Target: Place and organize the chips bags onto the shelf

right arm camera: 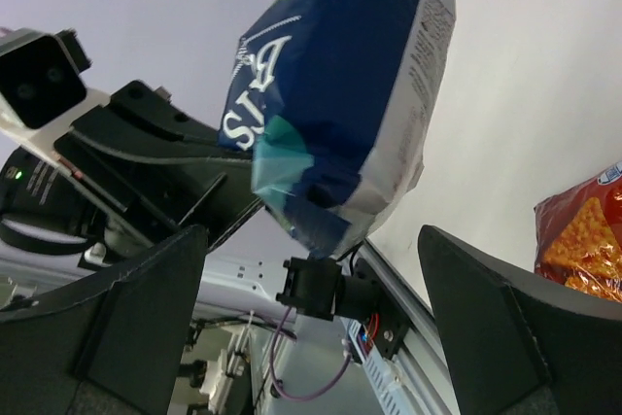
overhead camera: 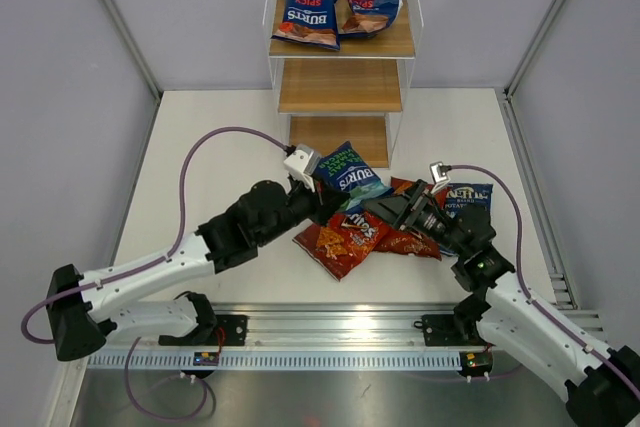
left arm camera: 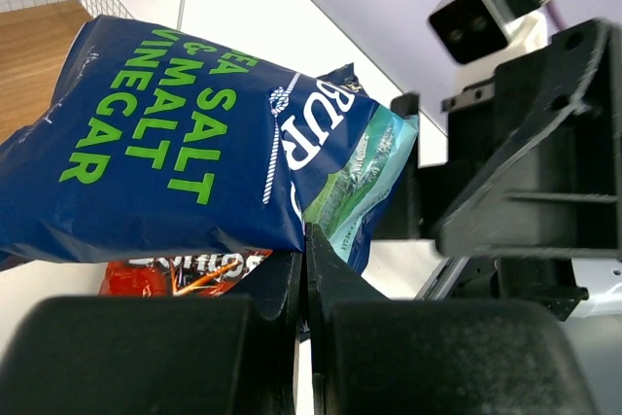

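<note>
My left gripper [overhead camera: 328,199] is shut on the lower edge of the large blue Sea Salt & Vinegar bag [overhead camera: 350,173] and holds it lifted in front of the shelf [overhead camera: 340,87]. The left wrist view shows the fingers [left arm camera: 306,240] pinching that bag [left arm camera: 185,143]. My right gripper [overhead camera: 380,209] is open and empty, just right of the bag; the bag [right arm camera: 340,94] hangs ahead of its fingertips [right arm camera: 311,328]. Two Burts bags [overhead camera: 308,13] [overhead camera: 372,2] lie on the top tier. Two Doritos bags [overhead camera: 345,237] [overhead camera: 408,239] lie on the table under the grippers. Another blue bag [overhead camera: 468,197] lies right.
The shelf's middle [overhead camera: 340,85] and bottom [overhead camera: 338,137] tiers are bare boards. Grey walls stand on both sides of the white table [overhead camera: 210,157]. A metal rail [overhead camera: 330,327] with the arm bases runs along the near edge. A Doritos bag [left arm camera: 185,274] shows under the held bag.
</note>
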`<action>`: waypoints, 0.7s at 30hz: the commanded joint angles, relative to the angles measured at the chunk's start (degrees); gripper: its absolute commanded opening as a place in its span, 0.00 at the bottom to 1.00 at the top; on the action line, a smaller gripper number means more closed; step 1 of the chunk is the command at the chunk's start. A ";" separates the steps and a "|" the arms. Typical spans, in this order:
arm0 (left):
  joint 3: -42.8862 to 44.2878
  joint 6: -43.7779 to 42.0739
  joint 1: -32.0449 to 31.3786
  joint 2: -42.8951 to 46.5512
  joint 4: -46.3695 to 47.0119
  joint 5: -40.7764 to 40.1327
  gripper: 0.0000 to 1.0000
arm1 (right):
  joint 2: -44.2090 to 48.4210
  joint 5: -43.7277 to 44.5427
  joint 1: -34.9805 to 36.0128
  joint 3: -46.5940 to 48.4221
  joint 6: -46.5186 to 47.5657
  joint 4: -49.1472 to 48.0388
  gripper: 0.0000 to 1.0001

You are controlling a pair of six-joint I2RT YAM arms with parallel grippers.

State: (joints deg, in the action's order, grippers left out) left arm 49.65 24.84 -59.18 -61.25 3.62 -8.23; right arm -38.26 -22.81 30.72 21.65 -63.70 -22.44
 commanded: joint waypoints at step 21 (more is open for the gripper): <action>3.52 -1.99 -5.86 -6.51 14.40 -8.30 0.00 | -4.89 25.53 6.37 2.16 -7.23 -5.18 0.85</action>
State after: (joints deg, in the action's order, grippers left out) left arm 49.82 24.60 -64.36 -67.09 11.81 -15.07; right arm -42.72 -0.73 36.03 20.97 -70.35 -27.49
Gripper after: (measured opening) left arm 0.009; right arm 0.858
